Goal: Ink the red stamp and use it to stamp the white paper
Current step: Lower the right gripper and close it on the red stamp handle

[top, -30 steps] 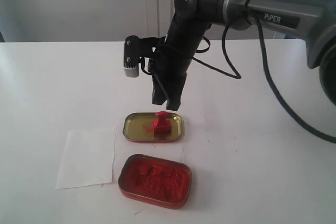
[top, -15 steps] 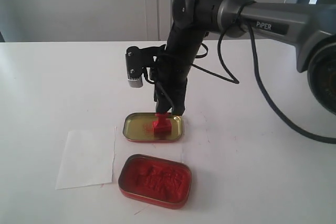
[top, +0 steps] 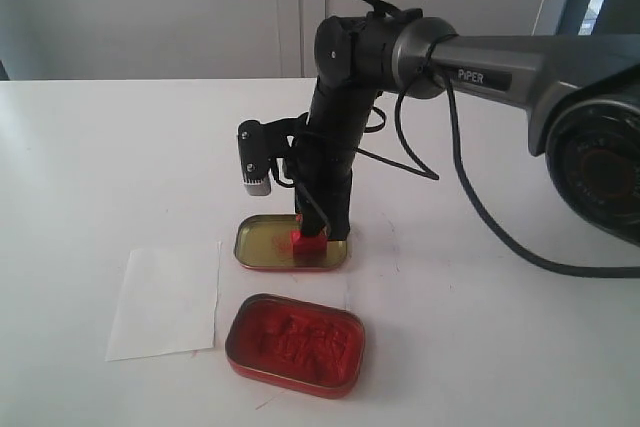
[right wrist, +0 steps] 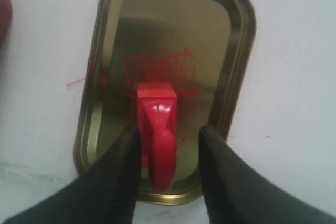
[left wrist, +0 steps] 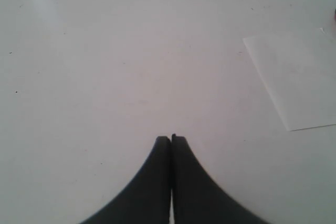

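While your right gripper (right wrist: 170, 135) hangs low over the gold tin lid (right wrist: 244, 24), its jaws stand spread on either side of the red stamp (right wrist: 156, 100), which sits upright inside that lid. In the exterior view, the white paper (top: 165, 302) lies flat to the lid's front left, and the red ink tin (top: 295, 342) sits just in front of the lid. Your left gripper (left wrist: 171, 140) is closed over the bare table (left wrist: 105, 51).

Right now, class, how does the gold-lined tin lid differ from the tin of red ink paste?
The gold-lined lid is nearly bare inside, with only red smears; the ink tin is filled with red paste. The gold-lined lid holds the red stamp, with the open right gripper astride its handle; the ink tin holds no object. Both are shallow, round-cornered tins lying open side up on the white table.
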`<state>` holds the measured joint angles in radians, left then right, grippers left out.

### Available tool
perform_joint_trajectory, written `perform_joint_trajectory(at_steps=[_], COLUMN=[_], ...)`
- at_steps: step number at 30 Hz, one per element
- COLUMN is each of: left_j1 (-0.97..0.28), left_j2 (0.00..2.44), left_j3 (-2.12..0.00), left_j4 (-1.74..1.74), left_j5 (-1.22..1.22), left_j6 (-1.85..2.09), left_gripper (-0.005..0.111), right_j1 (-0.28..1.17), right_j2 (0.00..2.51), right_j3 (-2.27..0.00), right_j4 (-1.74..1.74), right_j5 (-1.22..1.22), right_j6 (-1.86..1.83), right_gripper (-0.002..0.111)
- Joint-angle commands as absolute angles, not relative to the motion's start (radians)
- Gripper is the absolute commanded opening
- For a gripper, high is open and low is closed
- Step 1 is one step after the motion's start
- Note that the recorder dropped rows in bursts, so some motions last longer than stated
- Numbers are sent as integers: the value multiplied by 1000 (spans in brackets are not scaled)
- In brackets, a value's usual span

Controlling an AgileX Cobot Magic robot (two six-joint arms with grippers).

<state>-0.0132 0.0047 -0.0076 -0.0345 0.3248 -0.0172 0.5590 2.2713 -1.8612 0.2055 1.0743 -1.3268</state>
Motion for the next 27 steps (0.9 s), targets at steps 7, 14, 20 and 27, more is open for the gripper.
perform_joint_trajectory(at_steps=[7, 14, 20, 27], left_j1=[-11, -11, -11, -11], left_j2=[0, 0, 0, 0], left_j3=[0, 0, 0, 0], left_j4=[-36, -36, -36, -36], left_j5=[333, 333, 333, 333], left_j6=[-22, -22, -22, -22], left_gripper=[0, 0, 0, 0], right_j1=[558, 558, 558, 558], right_j2=[2284, 2292, 2296, 2296], right_j3=[-1861, -1861, -1861, -1861], right_j4=[205, 220, 222, 222], right_j5=[1070, 1068, 1068, 1063], right_j6=[-1338, -1330, -1330, -1330], right_gripper=[36, 36, 36, 36])
